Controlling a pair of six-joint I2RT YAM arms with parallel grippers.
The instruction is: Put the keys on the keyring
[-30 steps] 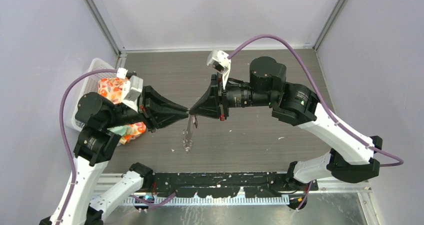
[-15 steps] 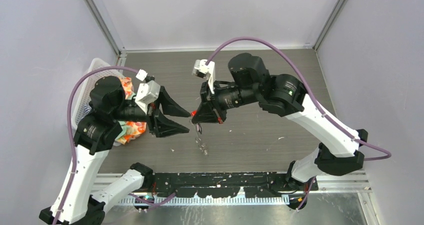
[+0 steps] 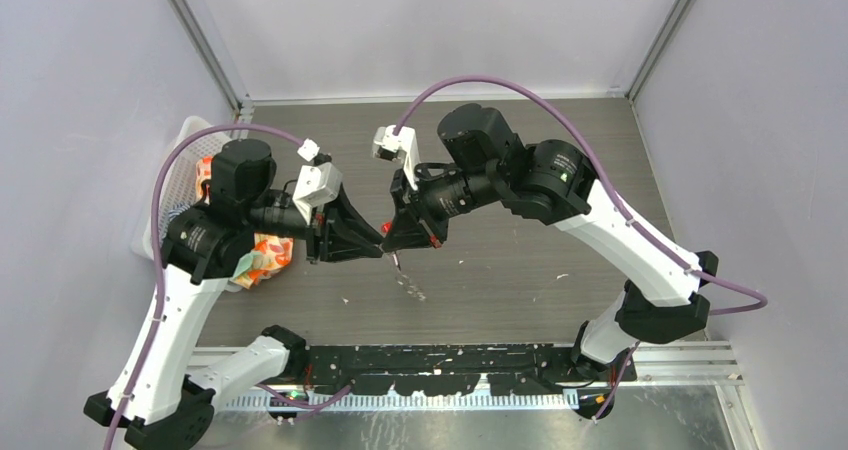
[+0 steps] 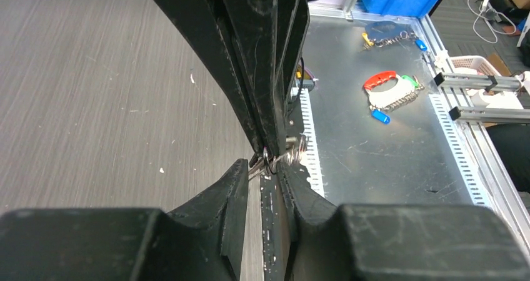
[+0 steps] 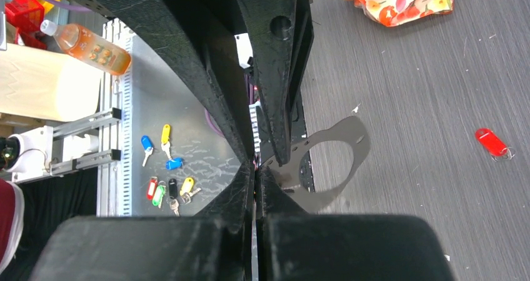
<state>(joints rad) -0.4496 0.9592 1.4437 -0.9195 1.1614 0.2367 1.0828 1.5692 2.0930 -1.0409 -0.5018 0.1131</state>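
Note:
The keyring (image 3: 406, 276) hangs over the table as a flat grey plate with a large oval hole. It is pinched at the tips of my right gripper (image 3: 394, 240), which is shut (image 5: 255, 168). A red speck shows right at those tips. In the left wrist view the ring's wire (image 4: 269, 161) and grey plate (image 4: 296, 146) sit at the tips of my left gripper (image 4: 265, 166), whose jaws stand a narrow gap apart on either side. The left gripper (image 3: 377, 250) meets the right one tip to tip. A red-headed key (image 5: 492, 142) lies on the table.
A white basket (image 3: 193, 135) and a flowered cloth (image 3: 262, 260) lie at the left edge. Coloured key tags (image 5: 166, 168) lie on the metal shelf below the table's near edge, with more bunches (image 4: 387, 95) there. A black mounting plate (image 5: 340, 137) lies by the bases.
My left gripper moved down, opened wider on the way, and now has narrower jaws around the ring. The right arm moved down, carrying the hanging keyring.

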